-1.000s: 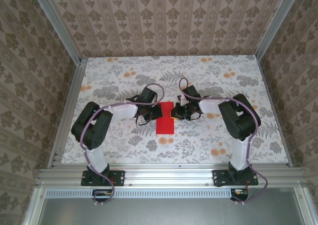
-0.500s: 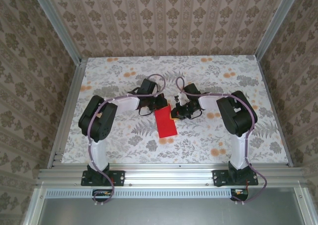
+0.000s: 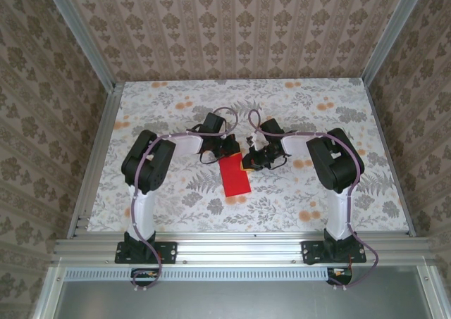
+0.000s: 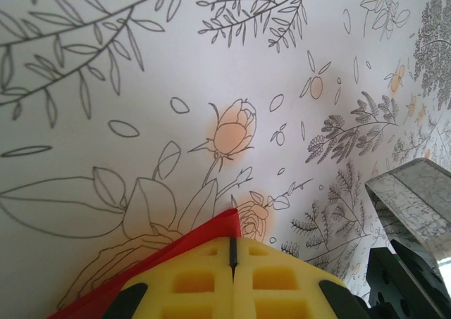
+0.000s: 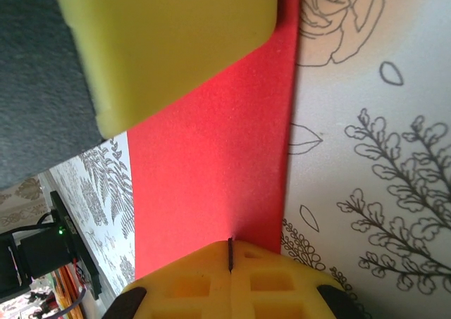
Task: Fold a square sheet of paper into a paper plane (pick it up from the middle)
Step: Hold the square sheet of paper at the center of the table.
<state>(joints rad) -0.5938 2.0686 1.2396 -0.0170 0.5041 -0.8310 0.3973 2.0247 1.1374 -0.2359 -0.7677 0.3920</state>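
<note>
Paper first: thin bright red paper sheet (image 3: 235, 174), showing as a narrow oblong rather than a square, so probably folded once down the middle already. Lying slightly askew near the centre of the white flower-printed desk (image 3: 317, 108), between the two arms.

Left end effector (image 3: 235, 152): yellow pads pressed together at the sheet's far left corner and, by the look of it, pinching that corner. In the left wrist view, red paper (image 4: 215, 227) rising to a point right at the seam of the left end effector (image 4: 232, 252).

Right end effector (image 3: 247, 160): also pressed together, just beside the left one at the far right edge. In the right wrist view, right end effector (image 5: 230, 252) sitting at the near edge of the flat red surface (image 5: 211, 143), with the left arm's yellow finger (image 5: 162, 37) over the far part. Cannot tell whether pinching the paper or merely bearing down on it.

Judged step: setting a fold at the far end, with most of the plane not yet made.

To do it well:
- Hold with one end effector as anchor and move only the other.
- Match the edges before pressing any crease.
- Run closed tips along the fold line rather than dabbing at one spot.
- Go slowly, since paper this thin should buckle or tear under a sideways tug.
- Mind the small gap between the two end effectors.
</note>
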